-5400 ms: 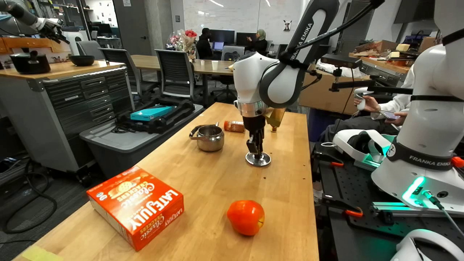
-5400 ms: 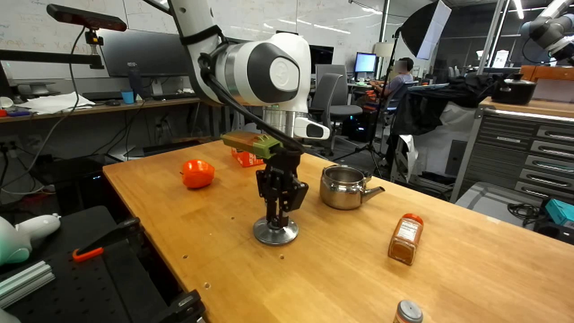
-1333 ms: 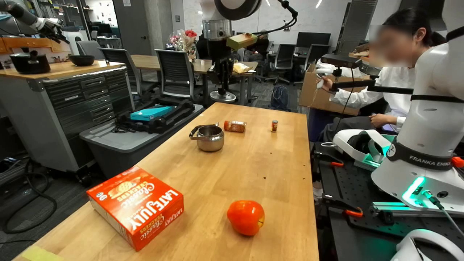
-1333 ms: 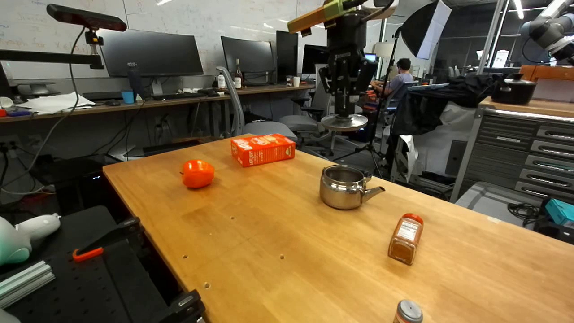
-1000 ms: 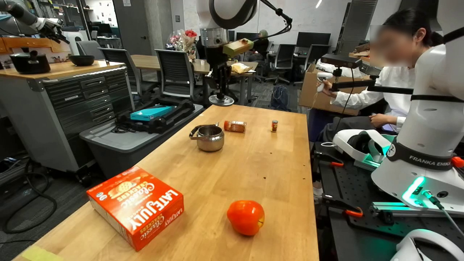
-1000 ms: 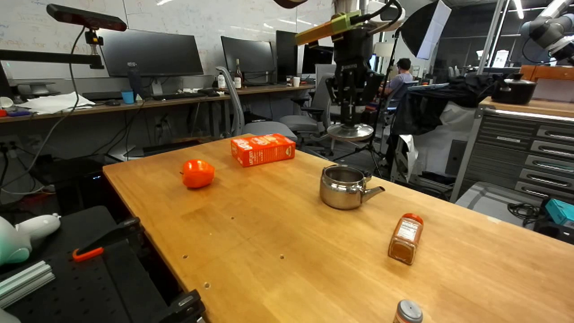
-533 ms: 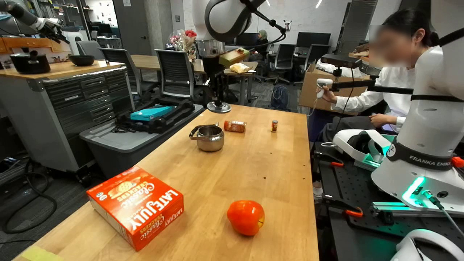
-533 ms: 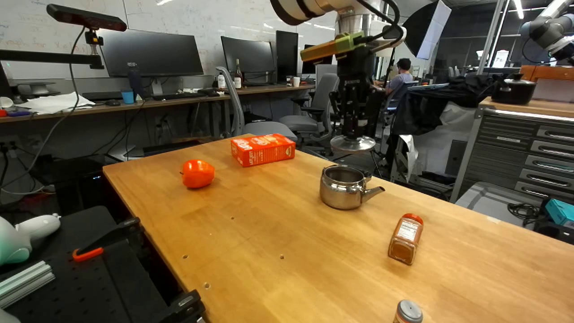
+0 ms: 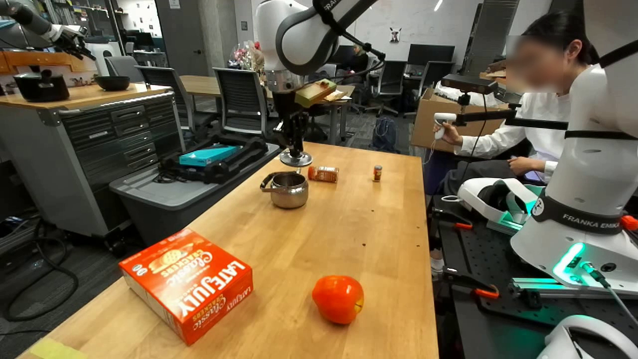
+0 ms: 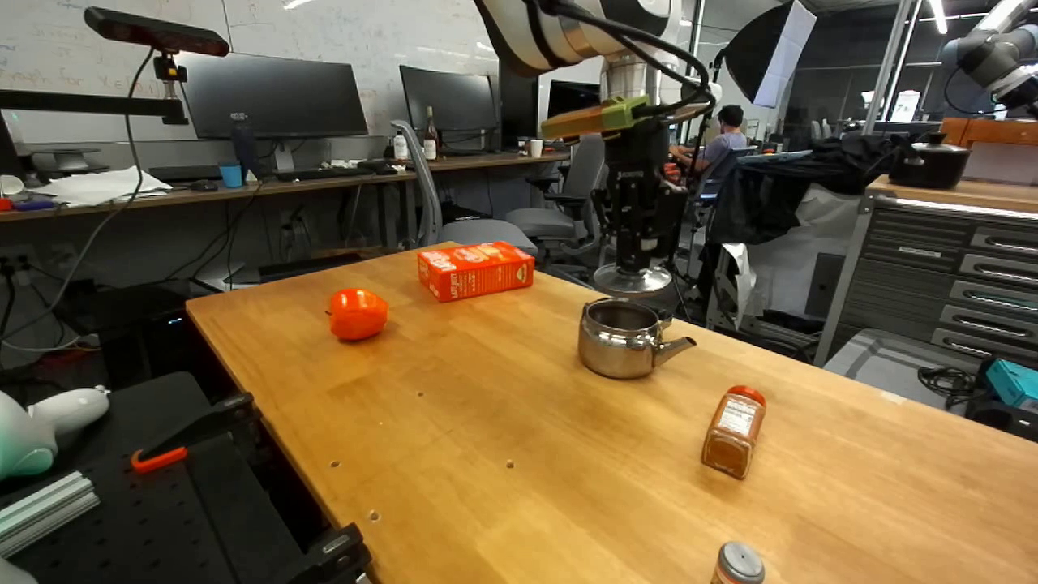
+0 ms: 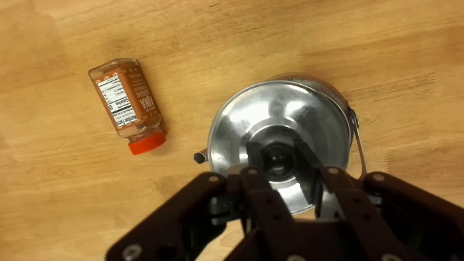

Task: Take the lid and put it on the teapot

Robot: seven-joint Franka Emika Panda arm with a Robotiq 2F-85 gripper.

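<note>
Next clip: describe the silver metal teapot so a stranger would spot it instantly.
On the long tan wooden table in the foreground, find the black gripper holding a round silver metal lid. Below that lid, in an exterior view, stands the squat silver metal teapot. Unlike the red-capped transparent spice jar lying nearby, it is upright, open-topped and spouted.

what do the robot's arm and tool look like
The arm is white and dark grey; its base wears a black band lettered FRANKA EMIKA in white. Black cables run along the arm. Below a silvery collar comes the tool, black, with two jointed fingers and pale round pins. A yellow-green and orange block juts out.
</note>
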